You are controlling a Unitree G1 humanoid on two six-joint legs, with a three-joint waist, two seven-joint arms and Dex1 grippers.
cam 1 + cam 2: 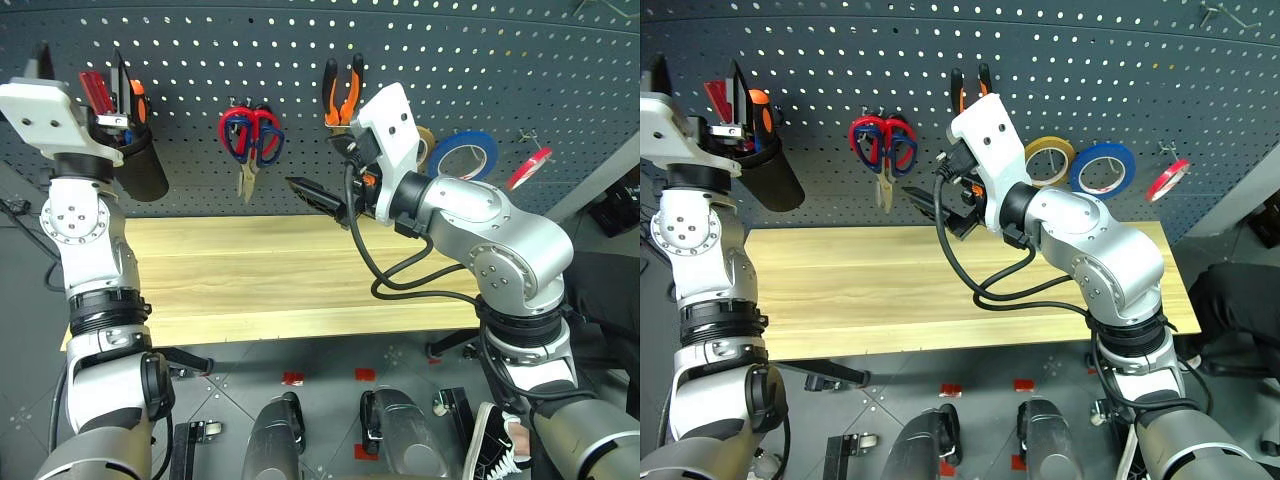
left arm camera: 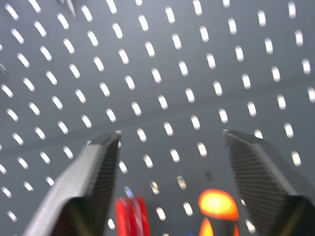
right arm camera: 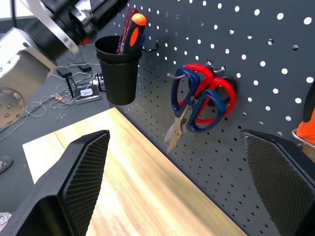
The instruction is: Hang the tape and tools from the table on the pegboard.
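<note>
On the pegboard [image 1: 200, 40], the black-and-orange screwdriver [image 3: 137, 27] stands in a black cup [image 1: 140, 165]. My left gripper [image 1: 82, 62] hovers open just above the cup, empty, its fingers [image 2: 93, 167] either side of the handle tips. Blue-handled scissors [image 3: 183, 93] hang on a hook at mid-board. Orange-and-black pliers [image 1: 342, 90] hang to their right, partly behind my right wrist. The red tape [image 1: 1168, 180] hangs far right. My right gripper [image 1: 318, 198] is open and empty over the wooden table [image 1: 250, 270], pointing at the scissors.
A red-handled screwdriver [image 3: 123, 42] shares the cup. Red-handled scissors [image 3: 219, 98] share the scissors' hook. A yellow roll [image 1: 1050, 158] and a blue roll [image 1: 1102, 168] hang between the pliers and the red tape. A black cable [image 1: 970, 280] loops under my right arm.
</note>
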